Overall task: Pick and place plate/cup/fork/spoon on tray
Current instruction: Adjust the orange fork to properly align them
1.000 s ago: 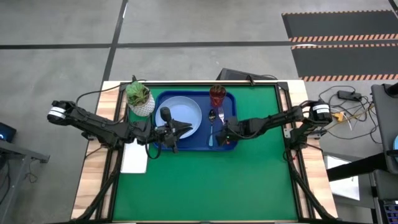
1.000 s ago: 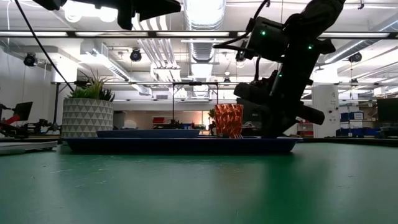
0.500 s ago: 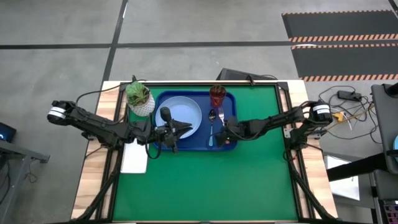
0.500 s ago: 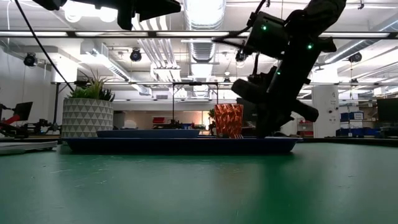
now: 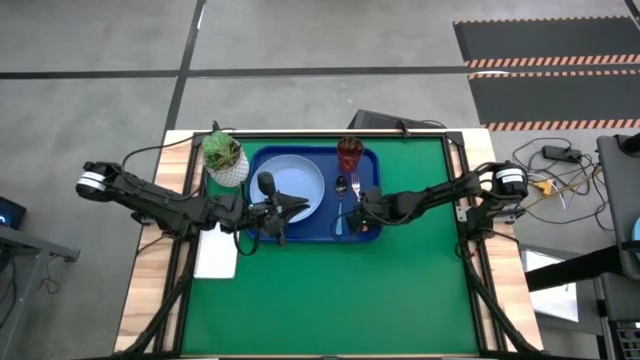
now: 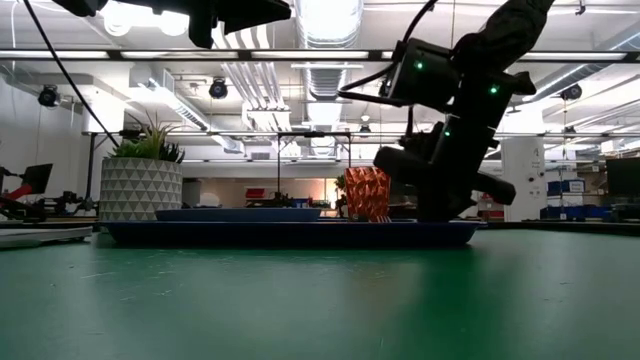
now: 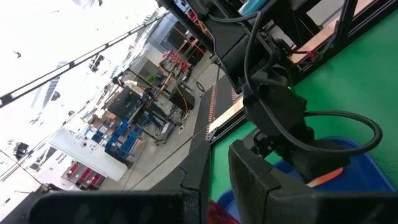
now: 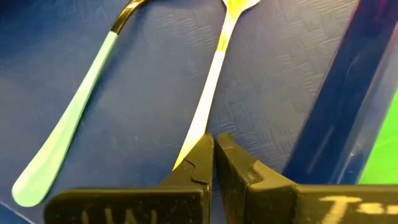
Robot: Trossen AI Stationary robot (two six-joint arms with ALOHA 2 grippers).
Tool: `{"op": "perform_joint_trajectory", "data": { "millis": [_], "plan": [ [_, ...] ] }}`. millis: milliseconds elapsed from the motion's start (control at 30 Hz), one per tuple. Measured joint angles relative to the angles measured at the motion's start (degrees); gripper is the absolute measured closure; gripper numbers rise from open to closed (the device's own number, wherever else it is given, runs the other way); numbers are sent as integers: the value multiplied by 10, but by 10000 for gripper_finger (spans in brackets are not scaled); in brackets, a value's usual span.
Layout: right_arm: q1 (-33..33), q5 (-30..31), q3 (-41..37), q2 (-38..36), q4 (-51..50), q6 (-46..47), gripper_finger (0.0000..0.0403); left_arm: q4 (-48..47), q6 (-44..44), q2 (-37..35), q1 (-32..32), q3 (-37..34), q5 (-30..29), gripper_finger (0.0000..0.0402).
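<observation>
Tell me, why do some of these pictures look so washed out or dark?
Low view: bright ceiling lights behind turn the right hand into a dark silhouette. Left wrist view: one corner is blown out white. Right wrist view: the fork looks yellowish; the near fingers are soft. High view: even light.

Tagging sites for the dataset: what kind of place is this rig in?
Most likely a robotics lab or workshop, not a home. The low view shows exposed ceiling ducts and strip lights; the high view shows hazard-striped floor mats on bare concrete.
</observation>
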Motion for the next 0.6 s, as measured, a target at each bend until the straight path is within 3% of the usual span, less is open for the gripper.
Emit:
{"op": "perform_joint_trajectory", "data": {
  "millis": [600],
  "plan": [
    [2, -19, -1, 3, 53, -27, 394, 0, 0, 0, 0, 0, 0, 362]
  ]
}}
